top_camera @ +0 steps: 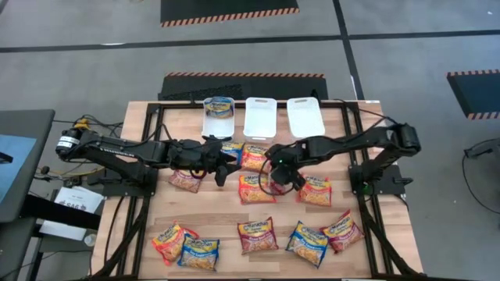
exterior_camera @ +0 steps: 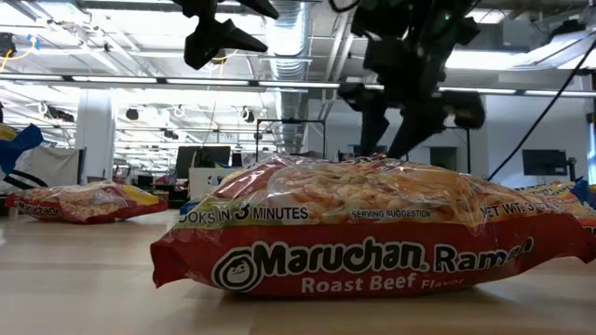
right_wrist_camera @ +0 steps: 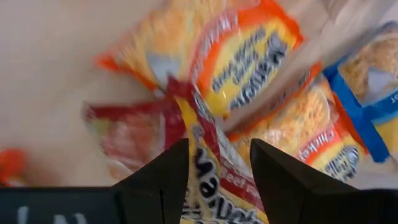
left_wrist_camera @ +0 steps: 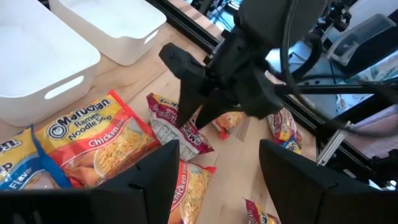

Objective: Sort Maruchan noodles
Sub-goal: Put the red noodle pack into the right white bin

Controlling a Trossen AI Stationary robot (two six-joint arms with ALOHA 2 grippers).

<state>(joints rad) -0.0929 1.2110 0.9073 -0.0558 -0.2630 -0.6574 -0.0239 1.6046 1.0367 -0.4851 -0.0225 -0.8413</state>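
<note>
Several Maruchan noodle packets lie flat on the wooden table; one blue packet (top_camera: 219,105) lies in the left white tray (top_camera: 217,125). My right gripper (top_camera: 283,178) stands over the middle cluster, fingers pointing down, open over a dark red Roast Beef packet (right_wrist_camera: 214,162). My left gripper (top_camera: 226,170) hovers open just to its left, above an orange-red Chicken packet (left_wrist_camera: 93,134) and touching nothing. In the low view a dark red packet (exterior_camera: 372,228) close to the camera hides the place where my right gripper reaches for its packet. My right gripper holds its two fingers apart over the dark red packet at a crinkled part near one end (left_wrist_camera: 177,124). The fingers (left_wrist_camera: 186,102) come from above, pointing down. The packet lies tilted, its lower end (left_wrist_camera: 200,144) still down among the orange-red packets.
The middle tray (top_camera: 259,119) and the right tray (top_camera: 305,117) stand at the far edge. More packets lie in a row near the near edge (top_camera: 258,234), and a dark red one (top_camera: 186,181) lies under my left arm. Bare wood shows between the two rows.
</note>
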